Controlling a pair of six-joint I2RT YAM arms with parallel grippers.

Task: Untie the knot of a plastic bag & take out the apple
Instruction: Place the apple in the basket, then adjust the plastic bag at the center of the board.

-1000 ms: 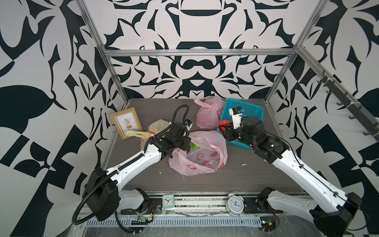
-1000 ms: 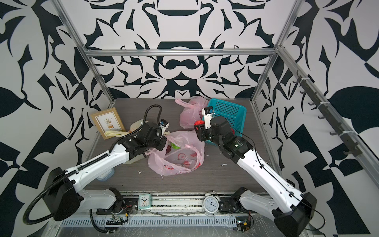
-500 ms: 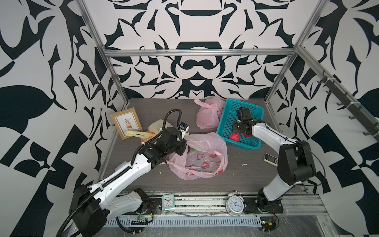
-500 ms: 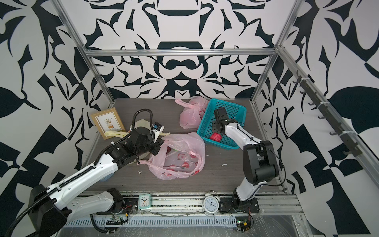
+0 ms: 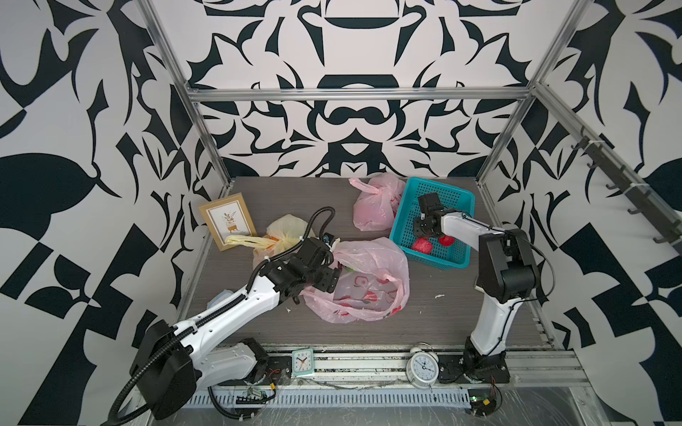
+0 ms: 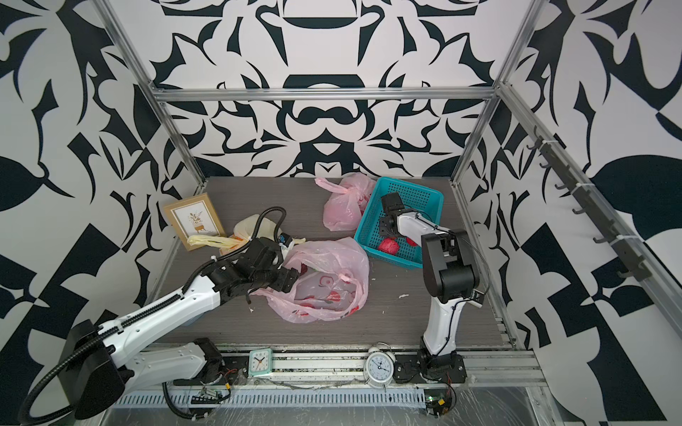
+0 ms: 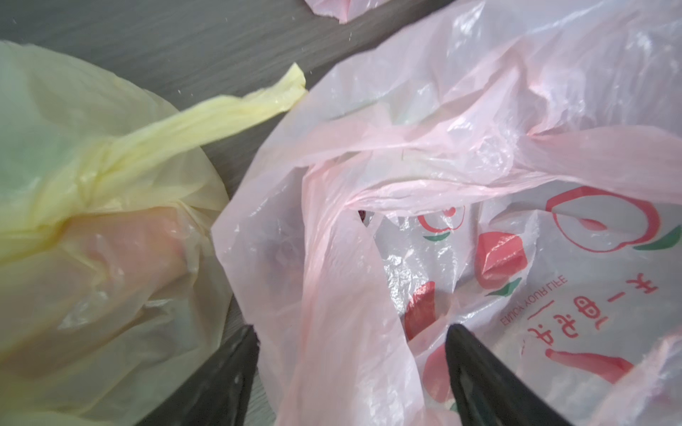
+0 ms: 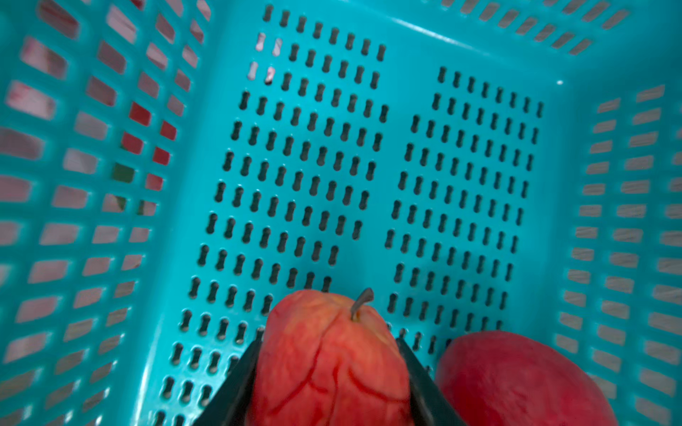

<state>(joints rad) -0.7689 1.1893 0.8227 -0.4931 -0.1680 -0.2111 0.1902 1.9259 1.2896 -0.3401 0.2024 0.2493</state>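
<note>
The pink plastic bag (image 5: 369, 280) (image 6: 332, 280) lies mid-table with its mouth gaping and its handles loose. My left gripper (image 5: 334, 282) (image 7: 356, 354) is open at the bag's left rim, its jaws wide apart with a fold of pink film (image 7: 350, 295) between them. In the teal basket (image 5: 454, 195) (image 8: 332, 147), my right gripper (image 5: 422, 238) (image 8: 328, 354) is shut on a wrinkled red apple (image 5: 422, 245) (image 8: 332, 361), with a finger pressed against each side. Its stem is in plain view of the camera. A second red apple (image 5: 446, 240) (image 8: 516, 380) lies beside it.
A tied pink bag (image 5: 372, 206) sits left of the basket at the back. A knotted yellow bag (image 5: 284, 228) (image 7: 92, 221) lies next to the open bag, by a picture frame (image 5: 228, 221). Two clocks (image 5: 302, 362) (image 5: 423, 365) stand on the front rail.
My left gripper has opened and let go of the bag's rim. My right arm has folded back and carried the apple from the basket's left edge down into the basket.
</note>
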